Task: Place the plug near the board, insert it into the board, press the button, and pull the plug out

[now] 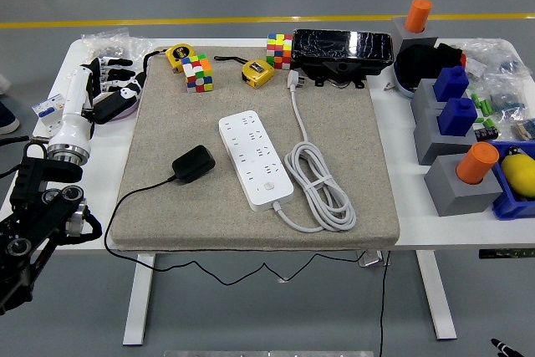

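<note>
Judging from how things lie, only the first of the four steps is done. The plug — a black adapter block — lies flat on the grey mat left of centre in the frame, just beside the lower-left part of the board but not touching it, with its thin black cord running off down and left over the mat's edge. It would seem the plug is near enough to the board already; inserting it, pressing the button and pulling out all remain.

The board is a white power strip lying diagonally mid-frame, sockets up and all apparently empty, the small round button near its lower end. Its own white cable sits coiled to the right, with its plug end up near the black box at top centre.

The left hand is at the upper left of the frame, off the mat's edge, over the white table beside some small packets. Its fingers look loosely extended and hold nothing of the task — well apart from the plug. The right arm is not in view but for the fingertips at the bottom right corner.
</note>
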Motion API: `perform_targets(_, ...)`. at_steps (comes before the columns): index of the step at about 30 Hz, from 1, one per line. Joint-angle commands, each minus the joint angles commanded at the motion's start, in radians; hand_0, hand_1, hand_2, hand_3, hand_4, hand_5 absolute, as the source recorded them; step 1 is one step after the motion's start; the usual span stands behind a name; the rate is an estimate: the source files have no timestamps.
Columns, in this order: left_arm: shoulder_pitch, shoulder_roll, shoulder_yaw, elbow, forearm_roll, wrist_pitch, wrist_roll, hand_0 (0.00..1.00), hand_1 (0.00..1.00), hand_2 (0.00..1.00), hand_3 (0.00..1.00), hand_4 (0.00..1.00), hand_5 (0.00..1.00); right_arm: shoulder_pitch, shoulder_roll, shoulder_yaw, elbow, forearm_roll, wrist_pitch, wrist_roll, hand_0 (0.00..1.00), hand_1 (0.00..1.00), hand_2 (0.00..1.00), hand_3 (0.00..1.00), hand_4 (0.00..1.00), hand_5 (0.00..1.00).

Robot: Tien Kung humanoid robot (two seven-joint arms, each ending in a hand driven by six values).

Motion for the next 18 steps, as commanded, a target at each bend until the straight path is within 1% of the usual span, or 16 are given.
perform_targets(10,0.010,-0.007,-0.042,-0.010,0.017,-0.007,0.011,0.445,0.584,0.531,0.570,0.785,0.308,0.011,-0.006,-0.008,0.001,0.004,-0.001,0.001,0.542,0.643,0.657,0.559,0.899,0.419)
perform_targets(18,0.013,-0.002,-0.052,-0.018,0.018,-0.008,0.011,0.445,0.574,0.530,0.570,0.783,0.313,0.014,-0.007,-0.006,-0.002,0.003,-0.001,0.001,0.543,0.643,0.657,0.559,0.899,0.420)
